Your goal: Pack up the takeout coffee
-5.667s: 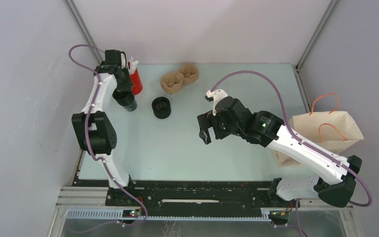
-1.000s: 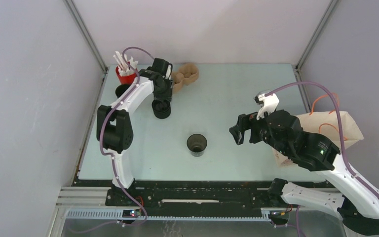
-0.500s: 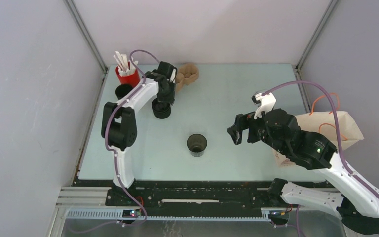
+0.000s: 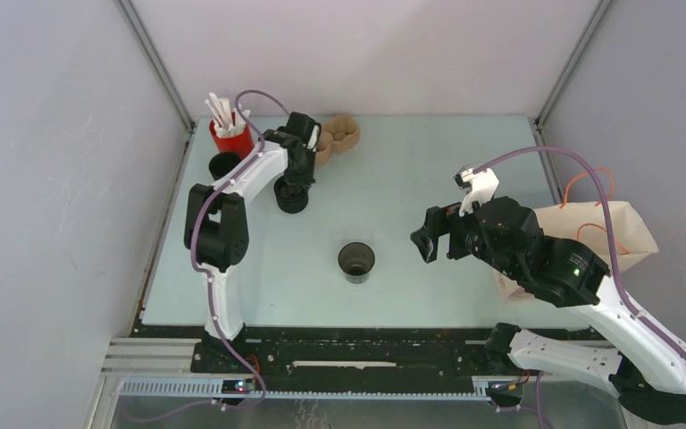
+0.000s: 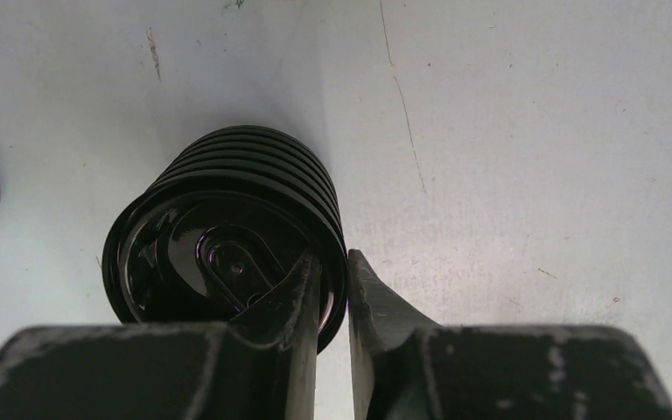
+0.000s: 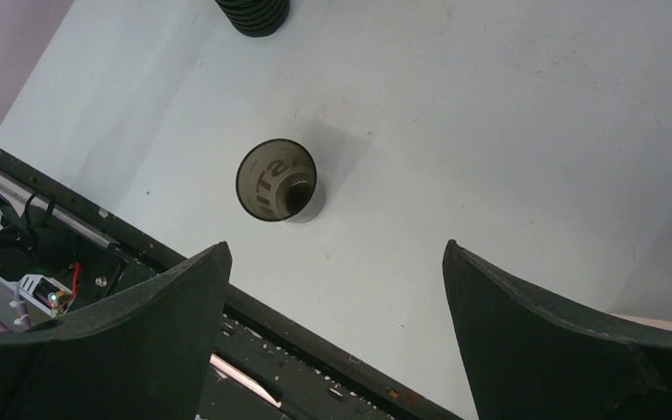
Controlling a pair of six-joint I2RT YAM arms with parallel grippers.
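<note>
Two robot arms share a pale counter [image 4: 464, 152]. Left fingers [image 5: 296, 302], nearly together, pinch the rim of the top lid on a stack of black lids [image 5: 254, 175] at 10 o'clock, one finger inside the rim and one outside. The takeout coffee cup [image 4: 356, 261] stands upright and open-topped just toward 6 o'clock of the counter's middle, well apart from the stack. Right fingers [image 6: 153, 324] hang spread wide above the counter at the cup's 3 o'clock. A red cup of white sticks [image 4: 230, 134] and a cardboard cup carrier [image 4: 344, 134] sit along the far edge. A brown paper bag [image 4: 630, 234] sits at 3 o'clock.
</note>
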